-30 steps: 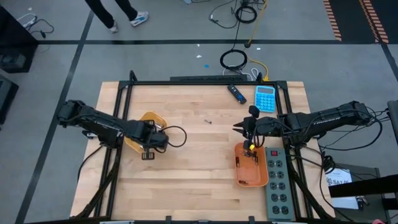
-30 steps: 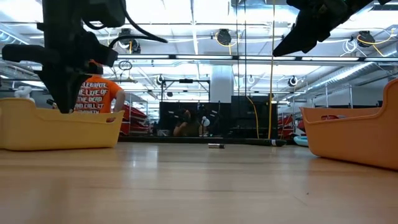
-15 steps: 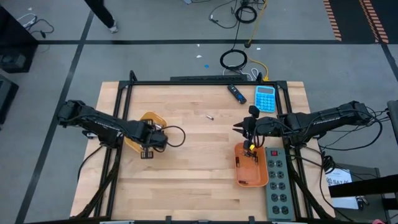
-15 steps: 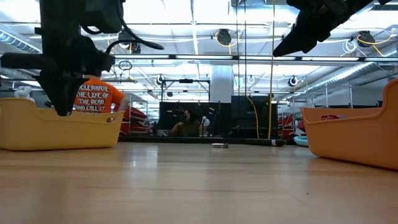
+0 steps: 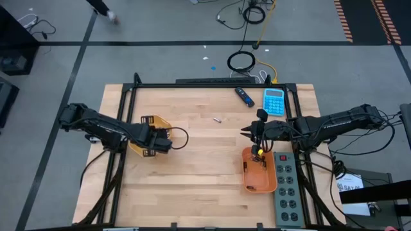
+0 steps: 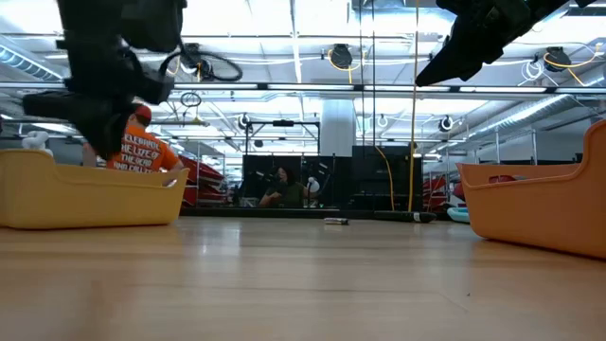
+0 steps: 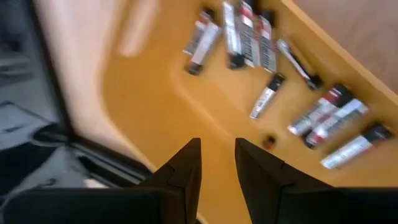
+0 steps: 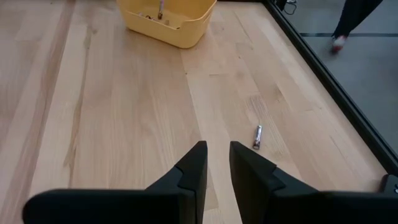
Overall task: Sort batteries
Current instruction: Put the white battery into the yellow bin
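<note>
Hovering over the yellow tray (image 5: 136, 146) at the table's left, the left gripper (image 7: 217, 163) holds its fingers narrowly apart and empty above a dozen or so batteries (image 7: 249, 42), though blur hides the exact count; a lone battery (image 5: 218, 119) lies on the wooden table (image 5: 192, 173) between the trays; the right gripper (image 8: 215, 165), narrowly parted too, hangs by the orange tray (image 5: 271, 183), near a power strip (image 5: 288, 192) and blue calculator (image 5: 274, 101).

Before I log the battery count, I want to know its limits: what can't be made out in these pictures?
- Yellow tray, high view: the left gripper covers most of it, hiding its contents.
- Batteries in tray, left wrist view: blurred, types unclear.
- Orange tray, low view: its wall hides the contents; cut off by the frame edge.
- Loose battery on the table: too small to tell its type.
</note>
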`<action>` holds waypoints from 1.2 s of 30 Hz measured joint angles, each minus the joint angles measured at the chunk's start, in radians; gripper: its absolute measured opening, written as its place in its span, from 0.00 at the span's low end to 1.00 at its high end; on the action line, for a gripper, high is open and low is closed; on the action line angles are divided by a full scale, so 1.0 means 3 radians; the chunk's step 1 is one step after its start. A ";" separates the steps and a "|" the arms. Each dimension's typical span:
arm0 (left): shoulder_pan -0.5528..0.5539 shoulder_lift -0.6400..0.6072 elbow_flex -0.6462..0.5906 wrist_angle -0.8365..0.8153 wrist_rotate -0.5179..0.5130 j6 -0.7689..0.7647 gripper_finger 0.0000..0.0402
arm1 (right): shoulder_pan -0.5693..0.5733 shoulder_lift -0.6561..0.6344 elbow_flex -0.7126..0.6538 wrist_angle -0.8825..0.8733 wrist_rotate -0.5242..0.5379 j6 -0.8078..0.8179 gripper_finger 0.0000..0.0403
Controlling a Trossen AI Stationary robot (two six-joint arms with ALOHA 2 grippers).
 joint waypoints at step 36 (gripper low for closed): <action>0.1125 0.1909 0.1585 0.3188 0.1062 0.2370 0.50 | 0.0011 0.0069 0.0000 0.0081 -0.0176 -0.0009 0.15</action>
